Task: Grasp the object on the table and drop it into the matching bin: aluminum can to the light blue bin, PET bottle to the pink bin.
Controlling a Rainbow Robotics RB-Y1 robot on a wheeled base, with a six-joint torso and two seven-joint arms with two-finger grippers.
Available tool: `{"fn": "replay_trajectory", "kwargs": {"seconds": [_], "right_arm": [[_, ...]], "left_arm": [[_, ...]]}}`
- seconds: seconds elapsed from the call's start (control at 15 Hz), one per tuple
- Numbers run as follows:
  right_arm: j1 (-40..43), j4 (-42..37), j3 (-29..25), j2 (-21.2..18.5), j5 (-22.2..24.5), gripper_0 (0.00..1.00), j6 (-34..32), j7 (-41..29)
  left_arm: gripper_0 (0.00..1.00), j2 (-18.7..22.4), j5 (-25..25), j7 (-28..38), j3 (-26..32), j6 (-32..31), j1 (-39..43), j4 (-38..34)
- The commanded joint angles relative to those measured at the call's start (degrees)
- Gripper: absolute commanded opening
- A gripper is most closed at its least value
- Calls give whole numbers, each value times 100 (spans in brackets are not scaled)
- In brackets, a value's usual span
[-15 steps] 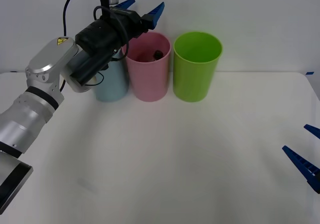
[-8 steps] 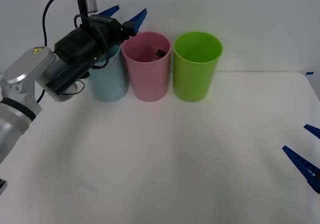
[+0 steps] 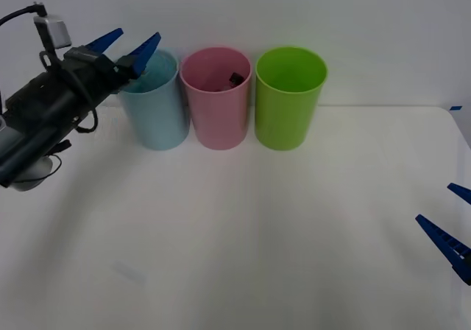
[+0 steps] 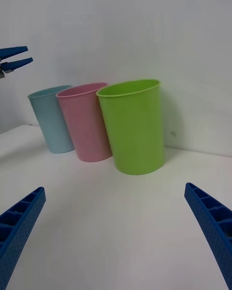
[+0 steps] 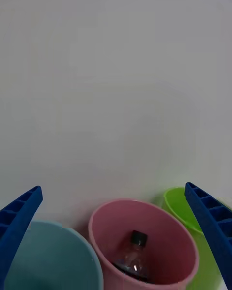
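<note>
One PET bottle (image 5: 131, 256) sits inside the pink bin (image 5: 145, 212), below the spread left pincer (image 3: 126, 47).

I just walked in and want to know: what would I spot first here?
Three tall bins stand in a row at the back of the white table: blue bin, pink bin, green bin. A little bottle stands inside the pink one. The left gripper hangs with jaws open beside the blue bin's rim; the right gripper waits open at the table's right edge.
</note>
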Motion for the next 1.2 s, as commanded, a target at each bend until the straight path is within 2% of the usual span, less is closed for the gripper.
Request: {"fn": "replay_trajectory", "kwargs": {"seconds": [0.07, 0.33, 0.67, 1.0, 1.2], "right_arm": [[0, 0, 0, 0, 0, 100, 0, 0], [0, 0, 0, 0, 0, 100, 0, 0], [0, 0, 0, 0, 0, 100, 0, 0], [0, 0, 0, 0, 0, 100, 0, 0], [0, 0, 0, 0, 0, 100, 0, 0]], "left_arm": [[100, 38, -103, -50, 722, -518, 932, -460], [100, 38, -393, -50, 1628, -1493, 1978, -671], [100, 38, -991, -6, 2586, -2636, 3024, -662], [100, 38, -1211, -50, 3350, -3278, 3929, -662], [100, 38, -1307, -50, 3570, -3445, 4403, -671]]}}
